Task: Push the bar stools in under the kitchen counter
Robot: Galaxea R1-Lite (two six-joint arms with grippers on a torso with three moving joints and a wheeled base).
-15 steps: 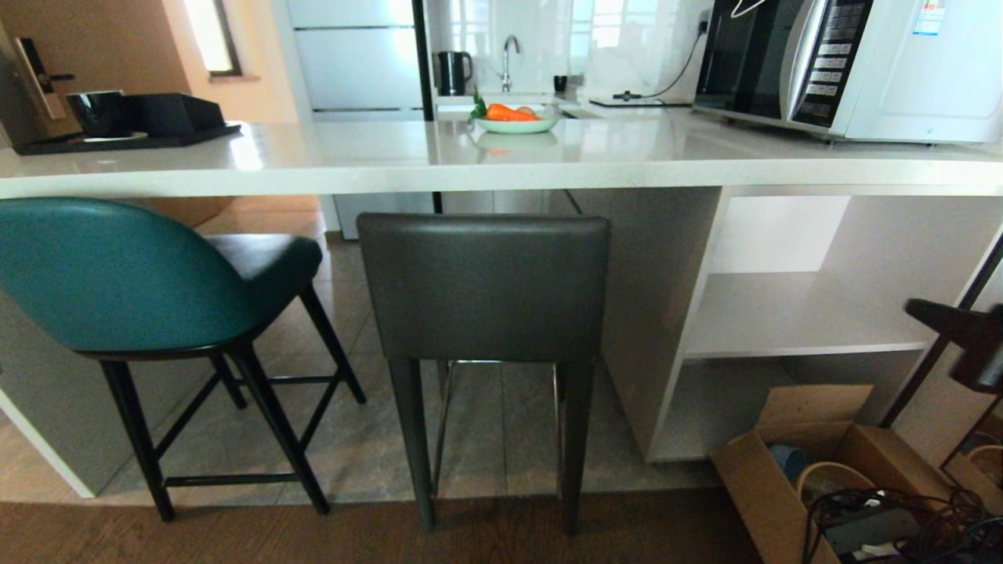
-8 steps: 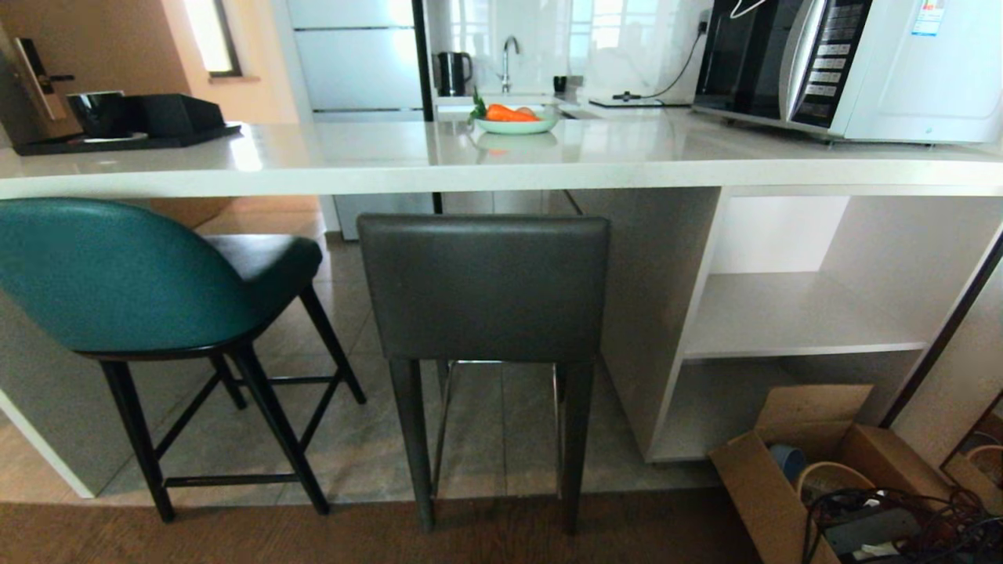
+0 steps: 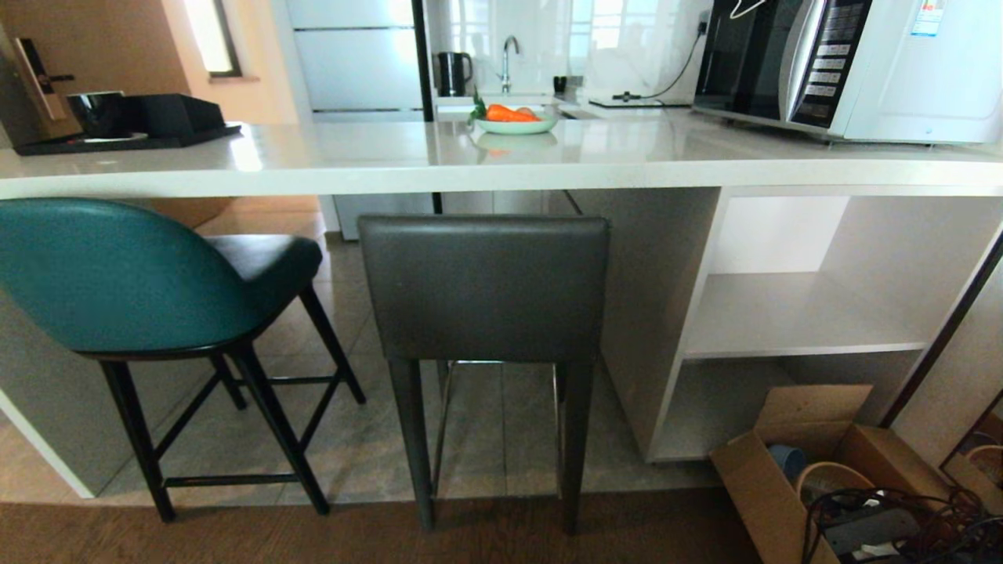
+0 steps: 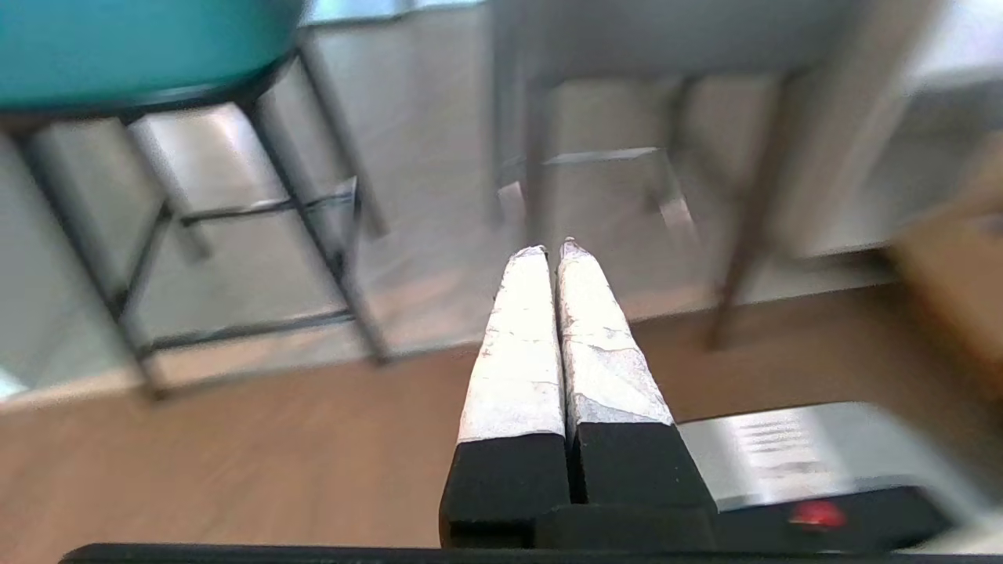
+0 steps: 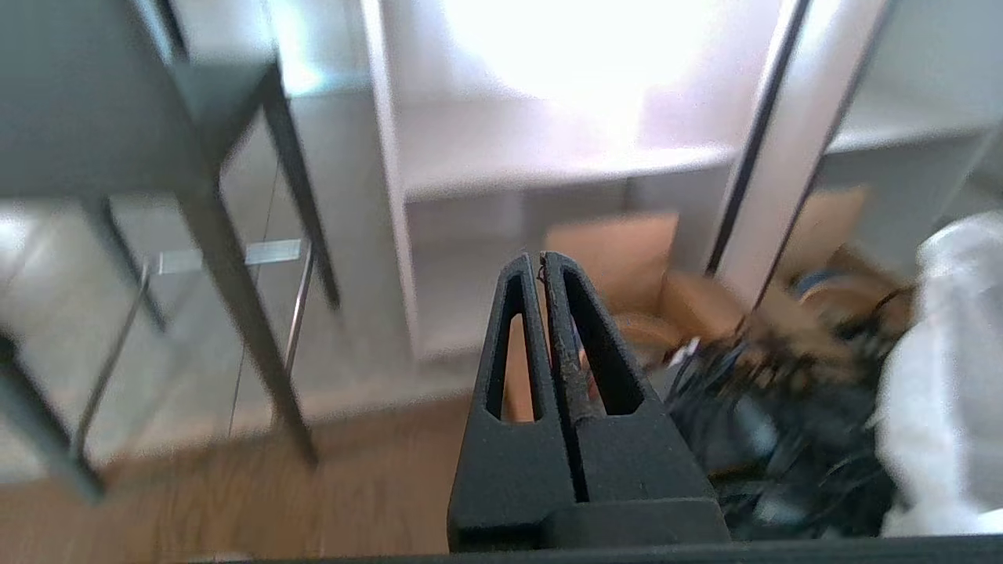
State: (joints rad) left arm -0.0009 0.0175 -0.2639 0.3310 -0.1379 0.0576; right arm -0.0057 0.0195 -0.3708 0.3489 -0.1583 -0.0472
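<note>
Two bar stools stand at the white kitchen counter (image 3: 439,176). The teal stool (image 3: 117,274) with thin black legs is on the left, its seat partly under the slab. The dark grey square-backed stool (image 3: 484,286) stands in the middle, its back just below the counter edge. Neither arm shows in the head view. My left gripper (image 4: 553,249) is shut and empty, held low over the floor, short of the teal stool (image 4: 141,47) and the grey stool's legs (image 4: 595,157). My right gripper (image 5: 541,258) is shut and empty, pointing at the white shelving (image 5: 548,157), the grey stool (image 5: 117,117) off to one side.
On the counter are a microwave (image 3: 854,63), a bowl with a carrot (image 3: 517,117) and a black tray with a cup (image 3: 125,117). An open cardboard box with cables (image 3: 846,486) lies on the floor at the right, below the shelving (image 3: 791,313).
A dark arm part that showed at the right edge of the head view one second ago has dropped out of sight. The stools have not moved.
</note>
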